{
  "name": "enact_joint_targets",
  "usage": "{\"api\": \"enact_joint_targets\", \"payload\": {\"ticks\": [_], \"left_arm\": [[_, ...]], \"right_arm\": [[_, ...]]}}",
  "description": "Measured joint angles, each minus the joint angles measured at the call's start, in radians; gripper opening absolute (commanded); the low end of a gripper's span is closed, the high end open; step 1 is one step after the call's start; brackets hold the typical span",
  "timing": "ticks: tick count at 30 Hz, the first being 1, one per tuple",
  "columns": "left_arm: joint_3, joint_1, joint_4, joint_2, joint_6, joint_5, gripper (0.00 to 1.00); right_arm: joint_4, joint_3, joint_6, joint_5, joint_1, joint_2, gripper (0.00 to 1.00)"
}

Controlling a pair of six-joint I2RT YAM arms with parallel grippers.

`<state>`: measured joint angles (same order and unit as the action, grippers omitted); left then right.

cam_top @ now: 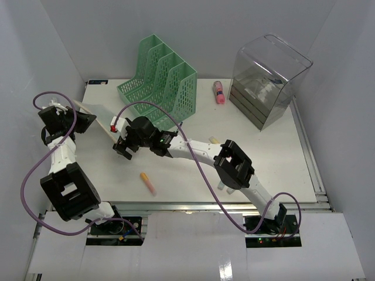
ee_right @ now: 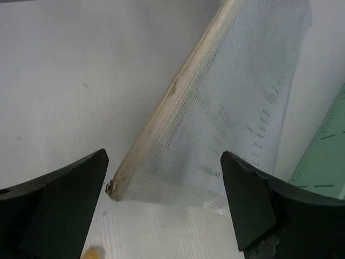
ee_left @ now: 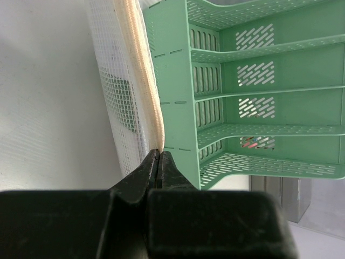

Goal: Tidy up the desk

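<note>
Table [cam_top: 263, 158] spans the top view, green file rack [cam_top: 161, 82] at its rear, mesh zip pouch [cam_top: 98, 114] far left. Left wrist: left jaws pinch the pouch's [ee_left: 126, 97] zip edge. Right wrist: right jaws gape wide around the pouch's [ee_right: 232, 108] corner, not touching it.

The desk [cam_top: 281, 164] was plain white. The file rack [cam_top: 161, 79] was mint green, and its walls had rows of slanted slots. The pouch [ee_right: 237, 108] was clear with a fine white grid and a cream edge. The marker [cam_top: 219, 92] was pink, the small stick [cam_top: 148, 183] yellow and pink.
</note>
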<state>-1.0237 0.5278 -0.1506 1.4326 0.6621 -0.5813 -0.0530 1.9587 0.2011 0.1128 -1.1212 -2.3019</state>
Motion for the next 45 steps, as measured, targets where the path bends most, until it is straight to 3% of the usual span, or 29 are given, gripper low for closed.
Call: {"api": "enact_joint_targets", "payload": {"ticks": [8, 14, 16, 19, 21, 24, 26, 35, 40, 45], "left_arm": [[0.001, 0.000, -0.004, -0.003, 0.000, -0.008, 0.00], [0.004, 0.000, -0.007, -0.010, 0.000, -0.012, 0.00], [0.007, 0.000, -0.006, -0.011, 0.001, -0.013, 0.07], [0.015, 0.001, -0.007, -0.017, 0.001, -0.010, 0.27], [0.016, 0.001, -0.011, -0.022, 0.003, -0.006, 0.50], [0.016, 0.001, -0.033, -0.035, 0.002, -0.003, 0.75], [0.016, 0.001, -0.056, -0.045, 0.001, 0.006, 0.81], [0.016, 0.001, -0.154, -0.048, -0.021, 0.036, 0.82], [-0.029, 0.001, -0.190, 0.024, -0.015, 0.050, 0.61], [-0.087, 0.001, -0.212, 0.157, -0.008, 0.054, 0.57]], "right_arm": [[-0.029, 0.001, -0.013, -0.083, -0.007, -0.017, 0.52], [-0.052, 0.002, -0.032, -0.134, -0.007, -0.040, 0.17], [-0.054, 0.002, -0.043, -0.143, -0.007, -0.043, 0.09], [-0.055, 0.002, -0.059, -0.151, -0.007, -0.044, 0.08], [-0.054, 0.002, -0.069, -0.154, -0.007, -0.044, 0.08], [-0.053, 0.002, -0.079, -0.160, -0.007, -0.044, 0.08], [-0.053, 0.002, -0.085, -0.163, -0.007, -0.044, 0.08], [-0.053, 0.002, -0.090, -0.163, -0.007, -0.044, 0.08], [-0.053, 0.002, -0.090, -0.162, -0.007, -0.044, 0.08], [-0.047, 0.001, -0.090, -0.157, -0.007, -0.043, 0.08]]}}
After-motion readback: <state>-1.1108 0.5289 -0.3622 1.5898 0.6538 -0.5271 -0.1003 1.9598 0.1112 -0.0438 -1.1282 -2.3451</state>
